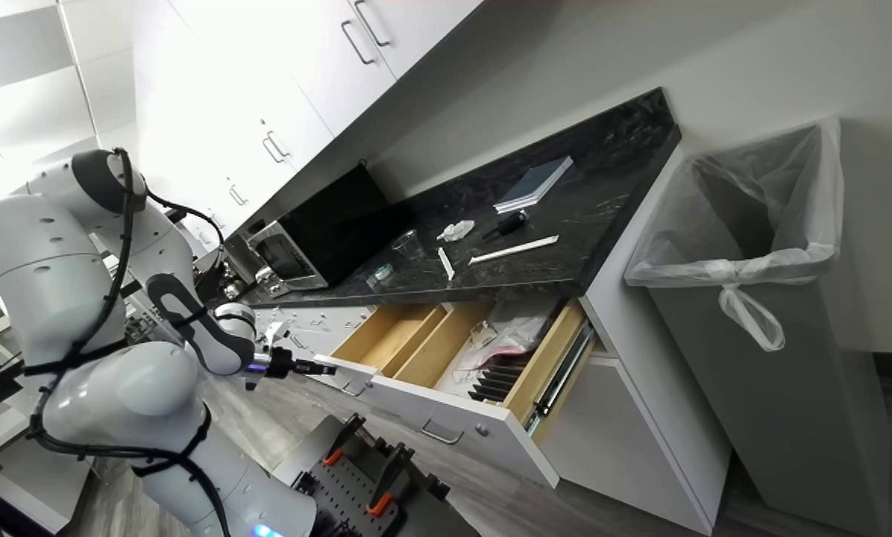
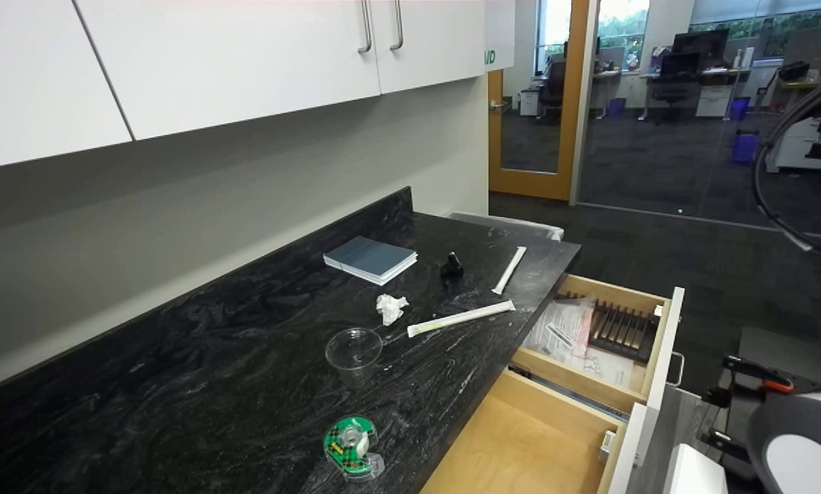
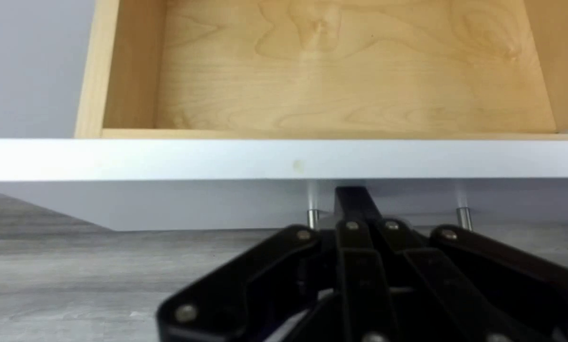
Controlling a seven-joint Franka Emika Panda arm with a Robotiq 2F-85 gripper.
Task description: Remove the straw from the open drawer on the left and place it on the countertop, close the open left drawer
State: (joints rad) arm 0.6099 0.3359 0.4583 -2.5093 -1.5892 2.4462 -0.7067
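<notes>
The left drawer (image 1: 386,339) is open, with a white front and a bare wooden bottom. It also shows in an exterior view (image 2: 520,439) and the wrist view (image 3: 217,160). My gripper (image 1: 327,368) is shut with nothing between its fingers. In the wrist view its fingertips (image 3: 357,204) point at the drawer's front, between the handle's two posts; I cannot tell whether they touch. The black countertop (image 2: 246,384) holds two white-wrapped straws, a nearer straw (image 2: 461,319) and a farther straw (image 2: 509,270). The straws (image 1: 446,263) also show in an exterior view (image 1: 514,250).
The right drawer (image 1: 446,418) is open beside the left one, with bags and a dark rack inside. On the countertop are a clear cup (image 2: 353,350), tape (image 2: 349,442), crumpled paper (image 2: 390,309), a black object (image 2: 452,266) and a book (image 2: 371,257). A bin (image 1: 759,335) stands at the counter's end.
</notes>
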